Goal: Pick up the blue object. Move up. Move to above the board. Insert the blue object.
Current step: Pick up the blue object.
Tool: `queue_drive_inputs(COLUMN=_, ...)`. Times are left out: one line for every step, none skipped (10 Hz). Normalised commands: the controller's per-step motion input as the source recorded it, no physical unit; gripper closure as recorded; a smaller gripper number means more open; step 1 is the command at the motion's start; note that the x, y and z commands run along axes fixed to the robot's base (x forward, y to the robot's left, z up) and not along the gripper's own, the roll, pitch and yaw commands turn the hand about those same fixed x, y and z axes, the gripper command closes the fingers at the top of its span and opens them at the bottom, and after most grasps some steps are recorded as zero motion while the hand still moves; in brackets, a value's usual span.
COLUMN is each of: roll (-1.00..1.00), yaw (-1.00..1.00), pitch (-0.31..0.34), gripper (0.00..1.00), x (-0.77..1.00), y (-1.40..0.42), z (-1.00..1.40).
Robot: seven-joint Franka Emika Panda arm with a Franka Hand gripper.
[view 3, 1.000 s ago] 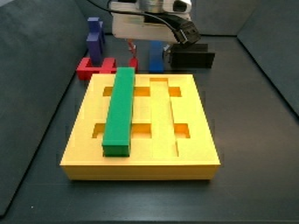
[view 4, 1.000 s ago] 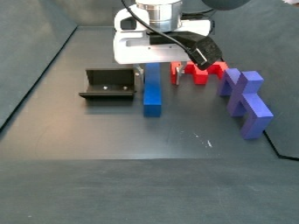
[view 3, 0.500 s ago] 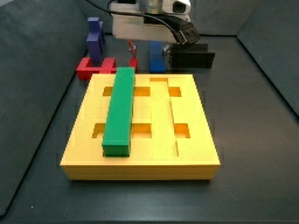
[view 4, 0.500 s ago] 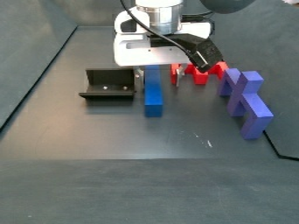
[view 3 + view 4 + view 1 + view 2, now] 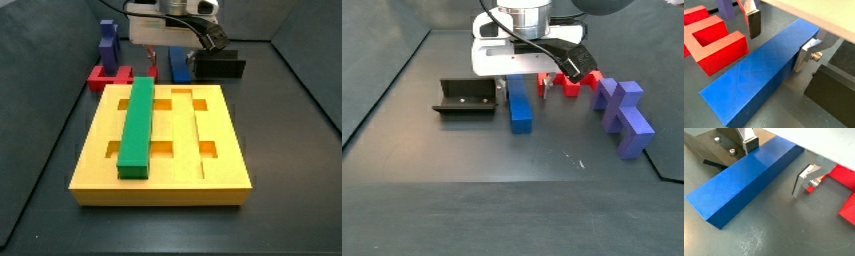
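The blue object has turned slightly since the earlier frames; the gripper [image 5: 517, 82] stays low over the blue object's [image 5: 517, 103] far end, on the floor beside the fixture [image 5: 464, 98], off the board [image 5: 163, 145]. The bar looks rigid and smooth; grip its long flanks. The fingers [image 5: 753, 24] straddle it, open, possibly just touching.

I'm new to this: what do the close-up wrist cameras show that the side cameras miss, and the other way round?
The wrist views show more clearly the silver fingers standing either side of the blue object, with gaps, so the end effector is open around it. Only a side view shows the yellow board carrying the green bar. Both show the blue object lying on the floor beside the red piece and the fixture.
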Motion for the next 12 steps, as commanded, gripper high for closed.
queue_drive_inputs(roll=0.00, yaw=0.23, pitch=0.000, gripper=0.00, x=0.04, y=0.00, z=-0.01)
queue_drive_inputs(roll=0.00, yaw=0.12, pitch=0.000, gripper=0.00, x=0.00, y=0.00, z=0.00)
queue_drive_inputs(roll=0.00, yaw=0.00, pitch=0.000, gripper=0.00, x=0.00, y=0.00, z=0.00)
queue_drive_inputs(roll=0.00, yaw=0.00, pitch=0.000, gripper=1.00, x=0.00, y=0.00, z=0.00)
queue_drive_inputs(roll=0.00, yaw=0.00, pitch=0.000, gripper=1.00, x=0.00, y=0.00, z=0.00)
queue_drive_inputs(roll=0.00, yaw=0.00, pitch=0.000, gripper=1.00, x=0.00, y=0.00, z=0.00)
queue_drive_inputs(roll=0.00, yaw=0.00, pitch=0.000, gripper=1.00, x=0.00, y=0.00, z=0.00)
queue_drive_inputs(roll=0.00, yaw=0.00, pitch=0.000, gripper=1.00, x=0.00, y=0.00, z=0.00)
queue_drive_inputs(roll=0.00, yaw=0.00, pitch=0.000, gripper=1.00, x=0.00, y=0.00, z=0.00)
queue_drive_inputs(roll=0.00, yaw=0.00, pitch=0.000, gripper=1.00, x=0.00, y=0.00, z=0.00)
queue_drive_inputs(roll=0.00, yaw=0.00, pitch=0.000, gripper=1.00, x=0.00, y=0.00, z=0.00)
queue_drive_inputs(roll=0.00, yaw=0.00, pitch=0.000, gripper=1.00, x=0.00, y=0.00, z=0.00)
